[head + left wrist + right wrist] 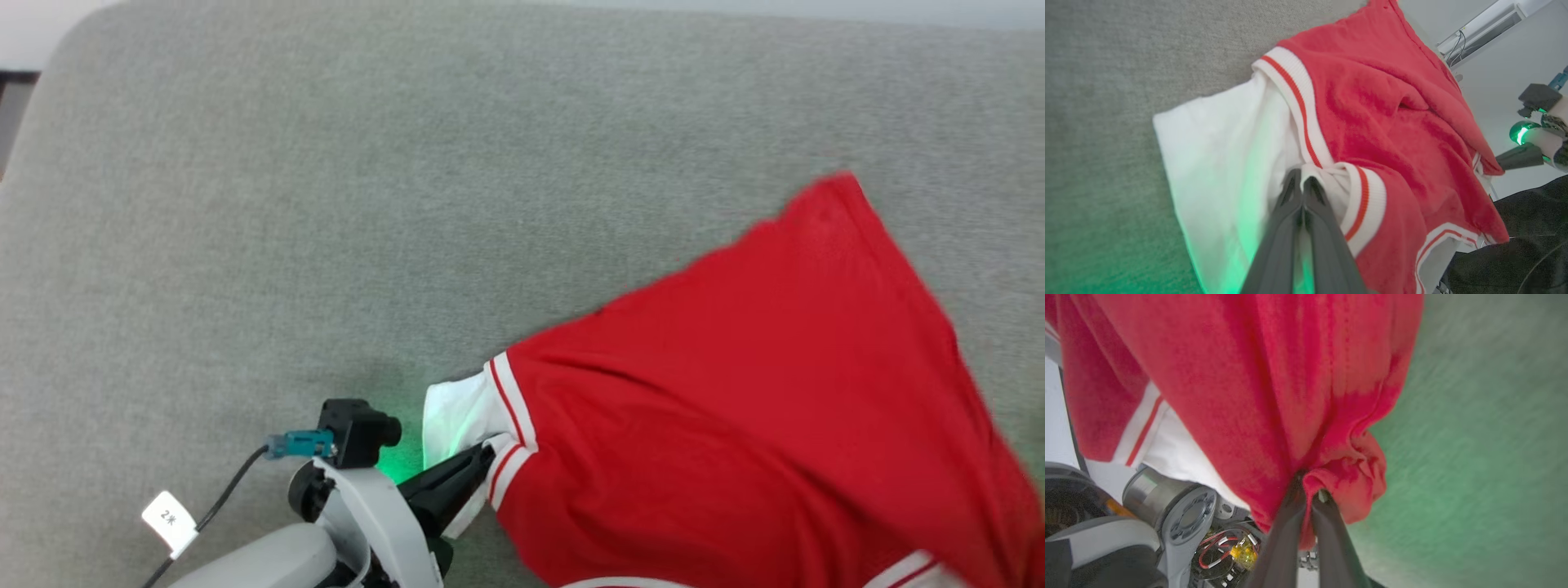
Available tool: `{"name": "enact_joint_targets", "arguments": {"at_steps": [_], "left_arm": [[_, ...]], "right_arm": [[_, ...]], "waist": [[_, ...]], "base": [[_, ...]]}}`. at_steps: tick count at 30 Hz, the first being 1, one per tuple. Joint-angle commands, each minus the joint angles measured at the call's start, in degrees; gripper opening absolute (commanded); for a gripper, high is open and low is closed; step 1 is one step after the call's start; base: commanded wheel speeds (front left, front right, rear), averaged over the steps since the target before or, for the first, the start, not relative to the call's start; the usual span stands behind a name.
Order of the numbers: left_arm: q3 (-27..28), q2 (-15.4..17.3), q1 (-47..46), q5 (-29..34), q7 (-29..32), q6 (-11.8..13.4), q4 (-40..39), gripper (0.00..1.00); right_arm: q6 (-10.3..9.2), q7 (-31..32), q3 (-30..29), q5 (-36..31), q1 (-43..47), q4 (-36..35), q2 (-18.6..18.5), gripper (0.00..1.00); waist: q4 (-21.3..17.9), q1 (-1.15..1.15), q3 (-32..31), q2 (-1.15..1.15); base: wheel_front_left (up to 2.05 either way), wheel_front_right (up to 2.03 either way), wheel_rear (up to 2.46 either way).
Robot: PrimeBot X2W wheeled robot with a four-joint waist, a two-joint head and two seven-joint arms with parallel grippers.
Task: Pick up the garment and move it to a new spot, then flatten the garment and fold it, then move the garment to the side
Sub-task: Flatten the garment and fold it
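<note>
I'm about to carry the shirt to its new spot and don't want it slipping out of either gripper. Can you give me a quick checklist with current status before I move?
1. Left gripper shut on the garment's white sleeve beside the striped trim: ok.
2. Right gripper shut on a bunched red fold: ok.
3. Garment spread flat: not ok, creased and gathered at both grips.
4. Room on the grey surface: ok, bare fabric to the left and ahead.
5. Lettering side up: cannot tell, none visible.

Garment (735,392) soft fleecy cloth; grey surface (326,204) matt, coarse-woven.
</note>
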Motion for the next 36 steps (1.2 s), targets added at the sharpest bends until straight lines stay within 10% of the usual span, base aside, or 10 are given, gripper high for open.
{"name": "enact_joint_targets", "arguments": {"at_steps": [1, 4, 5, 6, 22, 36], "left_arm": [[0.3, 0.4, 1.2, 0.6, -0.2, 0.2, 0.3, 0.00], [0.6, 0.6, 2.2, 0.4, -0.2, 0.2, 0.4, 0.00], [0.6, 0.6, 2.5, 0.3, -0.1, 0.2, 0.3, 0.00], [0.7, 0.7, 2.8, 0.4, -0.1, 0.2, 0.3, 0.00], [1.2, -1.9, 2.9, 2.3, -0.2, 0.2, -1.8, 0.00], [1.0, -6.7, 1.2, 3.3, -0.2, 0.2, -0.8, 0.00]], "right_arm": [[-0.08, -2.1, 1.2, -0.4, 2.8, -2.0, 1.0, 0.00], [-0.08, -5.2, 1.4, -3.0, 4.4, -2.5, 3.1, 0.03], [-0.09, -6.7, 0.7, -3.8, 4.2, -1.9, 3.7, 0.40], [-0.09, -7.7, 0.2, -4.5, 4.2, -1.5, 4.1, 1.00], [-0.07, -12.9, -18.7, -9.4, -5.7, -2.8, -4.3, 1.00], [-0.09, 5.5, -13.5, -27.9, -24.3, 13.2, 19.8, 1.00]], "waist": [[-1.2, 0.00, -1.1, 0.00], [-1.6, 0.00, -1.5, 0.00], [-1.7, 0.00, -1.7, 0.00], [-1.8, 0.00, -1.9, 0.00], [2.8, 0.00, -1.2, 0.00], [9.2, 0.00, 3.4, 0.00]], "base": [[0.00, 0.00, 0.00], [0.00, 0.00, 0.00], [0.00, 0.00, 0.00], [0.00, 0.00, 0.00], [0.00, 0.00, 0.00], [0.00, 0.00, 0.00]]}}
